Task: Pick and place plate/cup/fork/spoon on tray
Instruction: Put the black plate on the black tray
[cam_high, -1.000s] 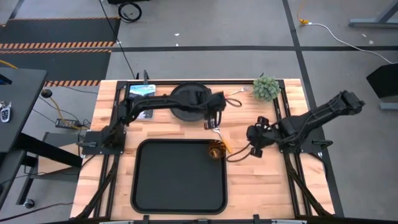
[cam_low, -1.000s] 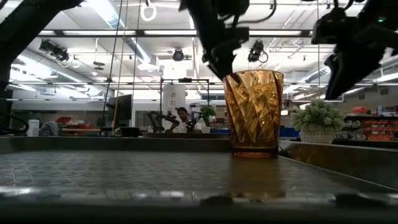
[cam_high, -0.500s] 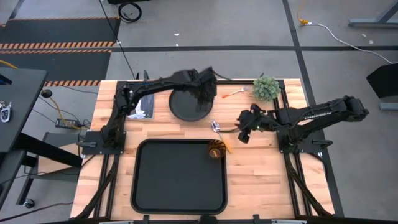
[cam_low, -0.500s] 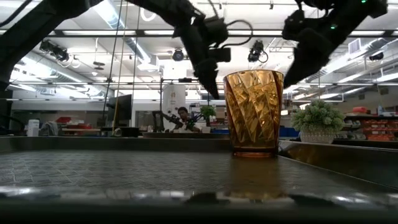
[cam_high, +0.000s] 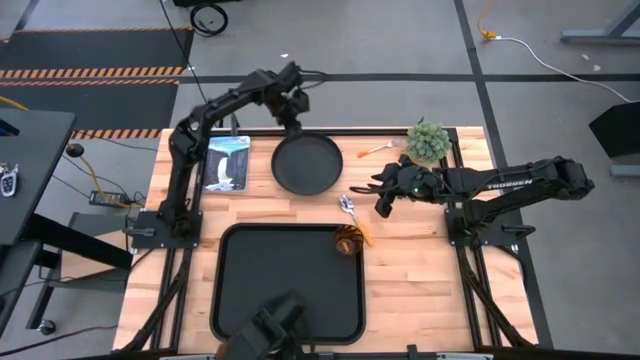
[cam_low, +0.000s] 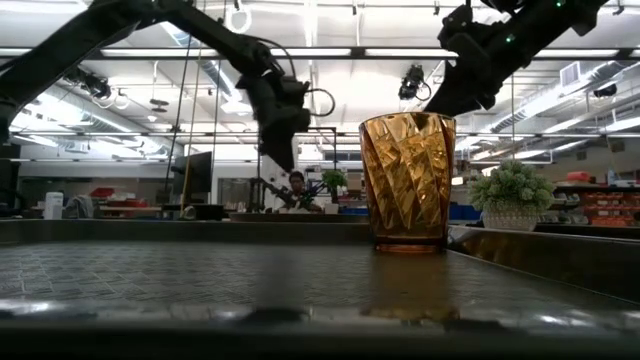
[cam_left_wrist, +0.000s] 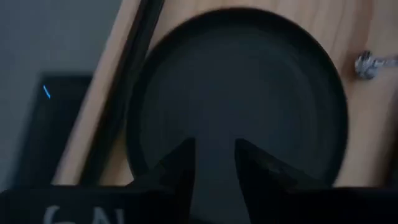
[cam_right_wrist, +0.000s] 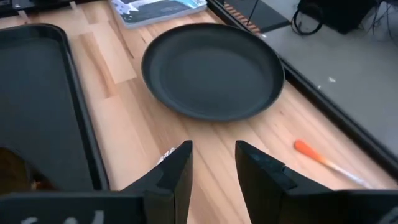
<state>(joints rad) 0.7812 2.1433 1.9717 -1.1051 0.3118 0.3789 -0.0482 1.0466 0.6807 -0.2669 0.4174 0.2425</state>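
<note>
Sitting nearest the front edge of the table is the tray, flat w/ its long side left to right. The cup stands upright inside it, at the far right corner, touching or nearly touching the rim there; low view shows it amber and faceted on the tray floor. A yellowish-orange handle pokes out just right of the cup, and the spoon has its silver bowl on bare wood just beyond the tray's far edge, betw. tray and plate.

Right gripper hovers over the wood a bit right of the spoon bowl, arm stretched in from the right side. Fingers are parted w/ nothing betw. them; right wrist view looks past them at the plate and tray corner.

Plate lies flat on the wood beyond the tray, apart from it, empty. A booklet lies to its left. Fork rests on the wood right of the plate, near a small potted plant at the far right.

Left gripper is farthest back, raised above the table's far edge, just past the plate rim. Its fingers are spread, holding nothing, plate filling the left wrist view.
</note>
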